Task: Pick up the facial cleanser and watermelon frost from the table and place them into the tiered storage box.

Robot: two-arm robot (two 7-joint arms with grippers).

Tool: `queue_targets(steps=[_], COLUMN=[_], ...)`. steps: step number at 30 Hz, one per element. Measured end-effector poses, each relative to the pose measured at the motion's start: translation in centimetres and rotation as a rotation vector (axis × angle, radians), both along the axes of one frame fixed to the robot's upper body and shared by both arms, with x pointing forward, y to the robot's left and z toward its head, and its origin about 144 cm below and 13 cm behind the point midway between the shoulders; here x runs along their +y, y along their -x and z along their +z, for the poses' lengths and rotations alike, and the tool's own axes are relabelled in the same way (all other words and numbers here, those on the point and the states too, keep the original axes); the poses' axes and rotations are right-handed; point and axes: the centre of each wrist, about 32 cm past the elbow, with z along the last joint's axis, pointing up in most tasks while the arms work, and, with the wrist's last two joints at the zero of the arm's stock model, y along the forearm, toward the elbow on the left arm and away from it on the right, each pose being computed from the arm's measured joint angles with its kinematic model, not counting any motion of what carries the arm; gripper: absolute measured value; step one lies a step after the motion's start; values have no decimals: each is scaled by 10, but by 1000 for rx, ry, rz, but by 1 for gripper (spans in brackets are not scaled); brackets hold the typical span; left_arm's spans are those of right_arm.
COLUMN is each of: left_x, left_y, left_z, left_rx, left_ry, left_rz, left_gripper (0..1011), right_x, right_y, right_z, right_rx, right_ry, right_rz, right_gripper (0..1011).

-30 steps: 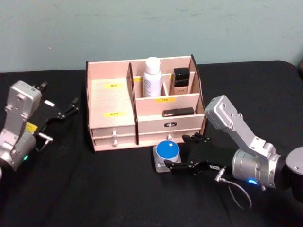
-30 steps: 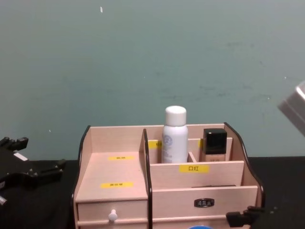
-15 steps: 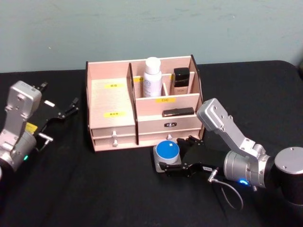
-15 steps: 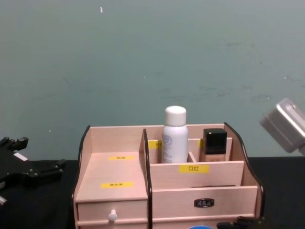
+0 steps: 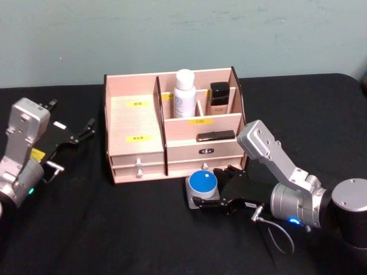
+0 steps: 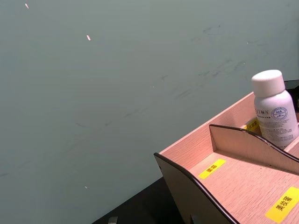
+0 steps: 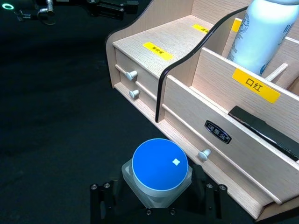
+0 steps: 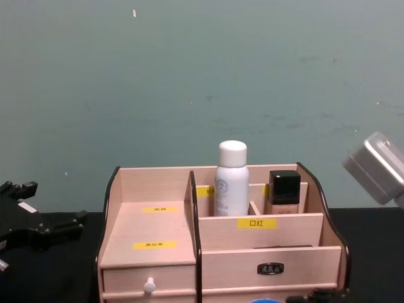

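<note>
At table point(image 5: 143, 229) front of tiered storage box point(image 5: 135, 123), right gripper point(image 5: 211, 192) jaws spread, straddling watermelon frost point(image 5: 203, 182); left gripper point(image 5: 71, 117) parked, splayed; teal wall point(image 5: 172, 34) behind.

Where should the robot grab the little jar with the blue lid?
Grip the watermelon frost by its clear body, under the blue lid, coming in low from the robot's right. It stands upright just in front of the tiered storage box, which blocks the far side. The right gripper is there.
</note>
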Motion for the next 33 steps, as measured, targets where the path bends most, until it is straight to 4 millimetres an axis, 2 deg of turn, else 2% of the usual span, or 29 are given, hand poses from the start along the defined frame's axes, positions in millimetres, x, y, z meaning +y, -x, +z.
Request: queue_targets(steps=[2, 12, 33], left_x=[0, 0, 0], left_y=[0, 0, 0], left_z=[0, 0, 0], left_rx=[0, 0, 0], left_ry=[0, 0, 0], left_rz=[0, 0, 0], left_gripper=[1009, 1010, 1010], right_x=[0, 0, -1], right_y=[0, 0, 0], right_z=[0, 0, 0], right_rx=[0, 0, -3], right_ry=[0, 0, -7], right_rz=[0, -1, -4], right_gripper=[961, 693, 691])
